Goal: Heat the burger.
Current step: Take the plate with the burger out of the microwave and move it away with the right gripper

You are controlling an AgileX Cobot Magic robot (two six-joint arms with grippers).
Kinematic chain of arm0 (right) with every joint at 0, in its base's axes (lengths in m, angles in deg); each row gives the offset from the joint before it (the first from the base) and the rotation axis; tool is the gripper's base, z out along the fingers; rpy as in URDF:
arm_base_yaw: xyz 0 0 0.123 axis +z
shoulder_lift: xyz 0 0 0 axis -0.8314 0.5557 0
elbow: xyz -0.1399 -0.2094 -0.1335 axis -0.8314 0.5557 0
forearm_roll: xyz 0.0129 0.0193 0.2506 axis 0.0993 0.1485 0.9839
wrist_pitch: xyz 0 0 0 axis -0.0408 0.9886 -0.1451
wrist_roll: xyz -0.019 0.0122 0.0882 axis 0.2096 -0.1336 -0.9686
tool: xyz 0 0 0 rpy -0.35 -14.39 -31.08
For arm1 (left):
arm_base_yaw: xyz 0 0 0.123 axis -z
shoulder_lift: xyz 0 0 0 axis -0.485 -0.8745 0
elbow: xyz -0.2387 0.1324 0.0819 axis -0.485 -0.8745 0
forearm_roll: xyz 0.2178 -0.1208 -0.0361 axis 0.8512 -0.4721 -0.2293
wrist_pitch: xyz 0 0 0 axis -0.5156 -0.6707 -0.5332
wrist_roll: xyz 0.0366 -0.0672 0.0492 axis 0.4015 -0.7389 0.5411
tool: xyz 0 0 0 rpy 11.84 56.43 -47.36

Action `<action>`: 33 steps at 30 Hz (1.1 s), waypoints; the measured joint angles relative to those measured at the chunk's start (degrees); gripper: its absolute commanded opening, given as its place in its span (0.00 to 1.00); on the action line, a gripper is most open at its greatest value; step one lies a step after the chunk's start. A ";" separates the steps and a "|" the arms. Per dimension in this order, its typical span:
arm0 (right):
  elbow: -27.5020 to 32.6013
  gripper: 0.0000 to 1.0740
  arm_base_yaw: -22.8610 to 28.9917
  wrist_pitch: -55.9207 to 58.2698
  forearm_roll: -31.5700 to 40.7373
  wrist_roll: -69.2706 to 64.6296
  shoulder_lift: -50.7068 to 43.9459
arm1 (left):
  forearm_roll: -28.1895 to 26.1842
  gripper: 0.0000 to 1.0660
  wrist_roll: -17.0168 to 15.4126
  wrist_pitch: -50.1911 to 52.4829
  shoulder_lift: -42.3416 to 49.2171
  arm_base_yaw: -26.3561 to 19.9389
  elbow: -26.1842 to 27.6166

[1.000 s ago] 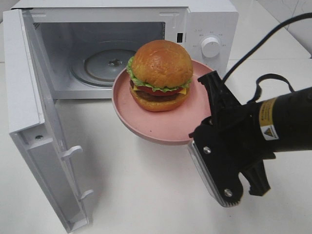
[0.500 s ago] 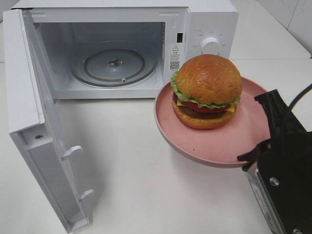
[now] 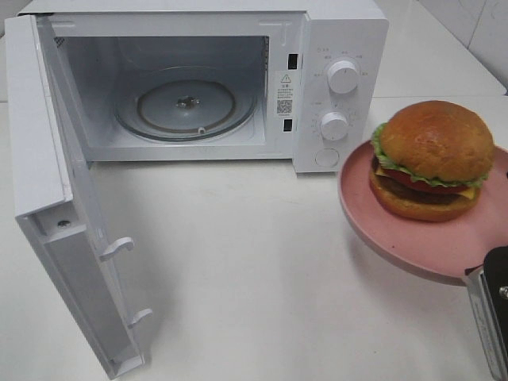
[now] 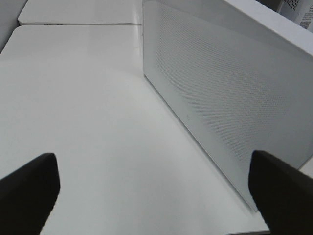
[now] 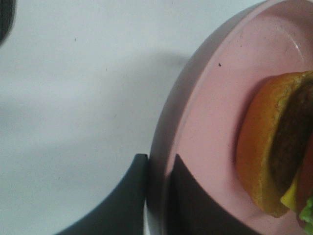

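The burger (image 3: 429, 159), with a golden-brown bun, lettuce, tomato and cheese, rests on a round pink plate (image 3: 373, 230) at the right, in front of the microwave's control panel. The plate hangs a little above the table. In the right wrist view my right gripper (image 5: 159, 160) is shut on the plate's rim, one finger above and one below, with the burger (image 5: 259, 156) close by. Only a corner of that gripper's body (image 3: 494, 298) shows in the high view. My left gripper (image 4: 154, 196) is open and holds nothing, beside the white microwave door (image 4: 230, 98).
The white microwave (image 3: 337, 32) stands at the back with its door (image 3: 48, 198) swung fully open to the left. Its glass turntable (image 3: 186, 103) is bare. Two knobs (image 3: 343, 77) sit on the right panel. White tabletop (image 3: 238, 262) lies in front.
My right gripper has carried the plate and burger rightward and toward the front, away from the microwave opening. Most of the right arm has left the high view.
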State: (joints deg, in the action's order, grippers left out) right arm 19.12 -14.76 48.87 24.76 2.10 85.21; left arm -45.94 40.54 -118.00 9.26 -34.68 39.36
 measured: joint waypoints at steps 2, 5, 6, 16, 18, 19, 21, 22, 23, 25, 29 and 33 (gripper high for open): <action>0.86 0.00 0.00 2.01 -3.21 -5.61 0.00 | 0.00 0.92 0.00 0.00 0.00 0.00 0.00; 1.49 0.00 0.00 4.81 -7.22 -12.89 -0.11 | 0.00 0.92 0.00 0.00 0.00 0.00 0.00; 1.55 0.00 0.00 6.30 -9.74 -17.65 -0.29 | 0.00 0.92 0.00 0.00 0.00 0.00 0.00; 1.55 0.00 0.00 10.66 -13.75 -39.19 -0.40 | 0.00 0.92 0.00 0.00 0.00 0.00 0.00; 1.55 0.00 0.00 11.80 -14.73 -44.58 -0.40 | 0.00 0.92 0.00 0.00 0.00 0.00 0.00; 1.55 0.00 0.00 11.80 -14.73 -44.58 -0.40 | 0.00 0.92 0.00 0.00 0.00 0.00 0.00; 1.55 0.00 0.00 13.52 -15.53 -50.82 -0.40 | 0.00 0.92 0.00 0.00 0.00 0.00 0.00; 1.55 0.00 0.00 13.52 -15.53 -50.82 -0.40 | 0.00 0.92 0.00 0.00 0.00 0.00 0.00; 1.55 0.00 0.00 15.07 -15.93 -54.83 -0.40 | 0.00 0.92 0.00 0.00 0.00 0.00 0.00; 1.55 0.00 0.00 15.70 -16.10 -56.44 -0.40 | 0.00 0.92 0.00 0.00 0.00 0.00 0.00; 0.06 0.00 0.00 19.65 -16.67 -61.02 2.41 | 0.00 0.92 0.00 0.00 0.00 0.00 0.00; -1.66 0.00 0.00 20.97 -17.59 -64.06 6.30 | 0.00 0.92 0.00 0.00 0.00 0.00 0.00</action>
State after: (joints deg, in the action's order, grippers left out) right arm 17.46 -14.76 69.84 7.17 -61.96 91.52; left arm -45.94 40.54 -118.00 9.26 -34.68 39.36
